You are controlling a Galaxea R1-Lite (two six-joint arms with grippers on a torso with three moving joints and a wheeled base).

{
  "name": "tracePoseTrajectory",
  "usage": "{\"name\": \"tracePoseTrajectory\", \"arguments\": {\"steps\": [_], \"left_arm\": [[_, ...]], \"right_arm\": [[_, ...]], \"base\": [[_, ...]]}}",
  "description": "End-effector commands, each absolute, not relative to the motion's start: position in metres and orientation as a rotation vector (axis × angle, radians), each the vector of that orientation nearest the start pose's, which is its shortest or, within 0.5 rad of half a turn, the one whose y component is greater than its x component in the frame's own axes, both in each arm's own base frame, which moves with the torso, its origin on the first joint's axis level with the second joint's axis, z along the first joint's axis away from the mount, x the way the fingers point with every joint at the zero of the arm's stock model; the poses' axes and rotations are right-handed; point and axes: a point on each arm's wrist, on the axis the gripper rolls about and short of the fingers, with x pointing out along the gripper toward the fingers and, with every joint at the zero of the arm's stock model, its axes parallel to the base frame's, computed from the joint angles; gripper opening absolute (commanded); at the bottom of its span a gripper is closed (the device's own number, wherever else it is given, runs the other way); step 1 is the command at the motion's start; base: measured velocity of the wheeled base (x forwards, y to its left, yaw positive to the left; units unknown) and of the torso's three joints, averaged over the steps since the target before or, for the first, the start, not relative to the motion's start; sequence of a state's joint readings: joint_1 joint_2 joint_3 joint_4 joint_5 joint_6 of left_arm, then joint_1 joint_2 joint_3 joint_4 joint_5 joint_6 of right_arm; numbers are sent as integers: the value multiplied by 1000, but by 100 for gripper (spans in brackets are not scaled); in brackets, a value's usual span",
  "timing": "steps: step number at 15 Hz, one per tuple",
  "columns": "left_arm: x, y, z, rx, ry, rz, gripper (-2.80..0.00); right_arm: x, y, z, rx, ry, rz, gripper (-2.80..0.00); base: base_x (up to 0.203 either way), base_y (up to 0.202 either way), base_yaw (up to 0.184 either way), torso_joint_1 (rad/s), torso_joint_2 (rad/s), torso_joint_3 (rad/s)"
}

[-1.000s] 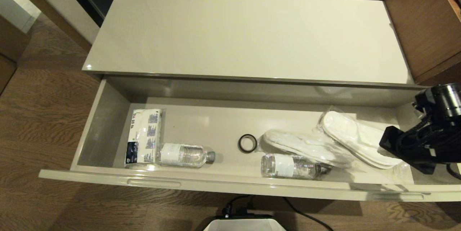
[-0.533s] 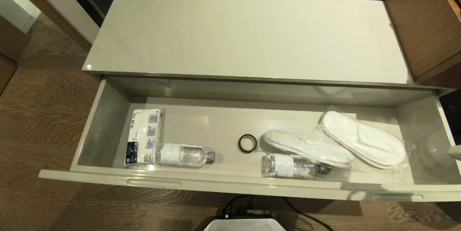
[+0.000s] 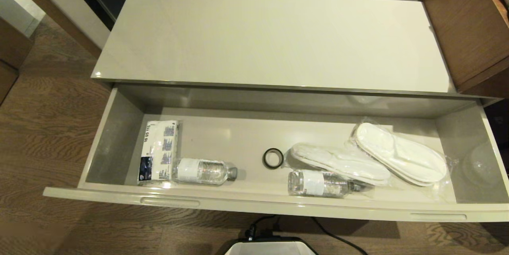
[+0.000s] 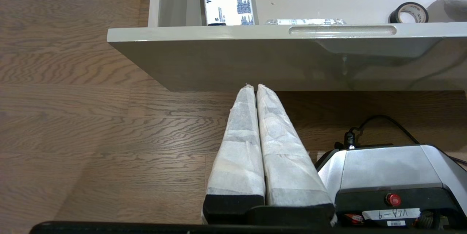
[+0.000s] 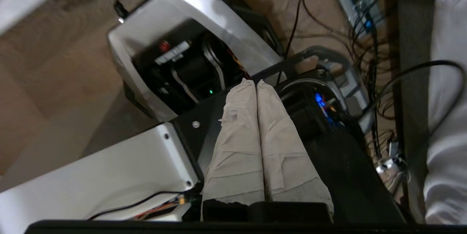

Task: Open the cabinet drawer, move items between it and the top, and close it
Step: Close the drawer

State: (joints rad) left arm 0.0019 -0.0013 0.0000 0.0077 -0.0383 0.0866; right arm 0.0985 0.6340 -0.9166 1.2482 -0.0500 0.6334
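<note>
Head view: the cabinet drawer [image 3: 465, 155] stands pulled fully out below the top [image 3: 274, 36], which carries nothing. Inside, from the robot's left: a tissue pack [image 3: 159, 151] with a water bottle [image 3: 204, 170] lying touching its near end; a small black ring [image 3: 273, 158] mid-drawer; a second water bottle [image 3: 320, 183] lying against the front wall; two wrapped slipper pairs, one [image 3: 338, 161] just behind that bottle, the other [image 3: 401, 153] overlapping it toward the right. Neither arm shows here.

Left wrist view: left gripper [image 4: 255, 89], padded fingers pressed together, holding nothing, low in front of the drawer's front panel [image 4: 233, 58] and over the wooden floor [image 4: 73, 117]. The handle slot [image 4: 342, 30], tissue pack and ring show above it. Parked, by the look of it.

Right wrist view: right gripper [image 5: 253, 84], fingers pressed together, empty, pointing down at the robot's own base [image 5: 204, 37] and cabling, away from the drawer.

Judgement: opening is done; the transfer step is in hand, no item yet on the top. Next move calls for bringing a gripper over the drawer, spreading its fingers, and descending on an item. The crinkled plastic wrap may slip.
</note>
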Motion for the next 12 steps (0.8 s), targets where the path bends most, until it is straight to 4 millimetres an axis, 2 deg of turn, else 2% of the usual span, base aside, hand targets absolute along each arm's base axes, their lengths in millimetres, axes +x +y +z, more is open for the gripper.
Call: {"name": "tracePoseTrajectory", "arguments": {"steps": [1,4,7,12], "left_arm": [[-23,-1,75,87,6,-36,-280],[-23,-1,75,87,6,-37,-280],[-23,-1,75,87,6,-36,-280],[-23,-1,75,87,6,-37,-280]], "right_arm": [[-26,-4,182,510,1007,-278,-280],[-12,-2,143,509,1047,-285,-280],[8,0,119,516,1044,-283,-280],[37,3,102,572,1033,-300,-280]], "base": [[0,0,0,0,0,0],[0,0,0,0,0,0],[0,0,0,0,0,0],[0,0,0,0,0,0]]}}
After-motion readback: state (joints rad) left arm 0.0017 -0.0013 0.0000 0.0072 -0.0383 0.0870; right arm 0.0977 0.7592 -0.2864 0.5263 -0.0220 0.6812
